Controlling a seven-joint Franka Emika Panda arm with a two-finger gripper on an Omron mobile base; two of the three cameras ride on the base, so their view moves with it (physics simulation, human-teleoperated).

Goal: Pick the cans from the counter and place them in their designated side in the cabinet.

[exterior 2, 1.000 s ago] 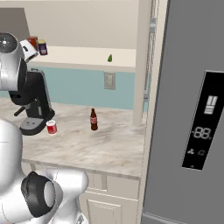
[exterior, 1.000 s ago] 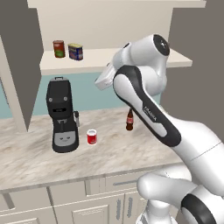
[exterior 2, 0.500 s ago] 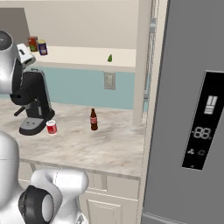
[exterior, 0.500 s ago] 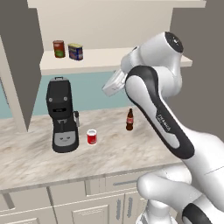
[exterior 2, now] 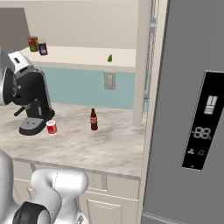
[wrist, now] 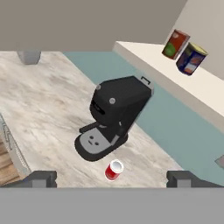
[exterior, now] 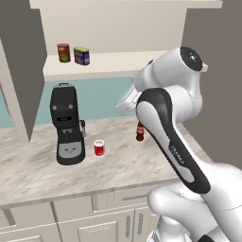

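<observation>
The bright red can (exterior: 99,148) (exterior 2: 51,127) (wrist: 113,169) stands upright on the counter (exterior: 118,165), just right of the coffee machine's base. The dark blue can (exterior: 82,56) (exterior 2: 42,47) (wrist: 191,58) with a yellow top stands on the cabinet shelf (exterior: 127,62), at its left end, beside a dark red can (exterior: 63,53) (wrist: 175,44). My gripper (wrist: 111,178) hangs open and empty in the air above the counter, looking down at the red can from a distance. Its fingertips (wrist: 41,177) stand far apart. In the left base view the hand (exterior: 124,102) sits at shelf-edge height, right of the machine.
A black coffee machine (exterior: 66,125) (wrist: 116,116) stands on the counter left of the red can. A slim brown bottle (exterior: 140,132) (exterior 2: 93,120) stands further right. A tall grey fridge (exterior 2: 192,109) closes off the counter's right end. A small green item (exterior 2: 110,58) lies on the shelf.
The arm has swung slightly down and to the right in the left base view, carrying the open hand with it. The cans, bottle and machine have not moved.
</observation>
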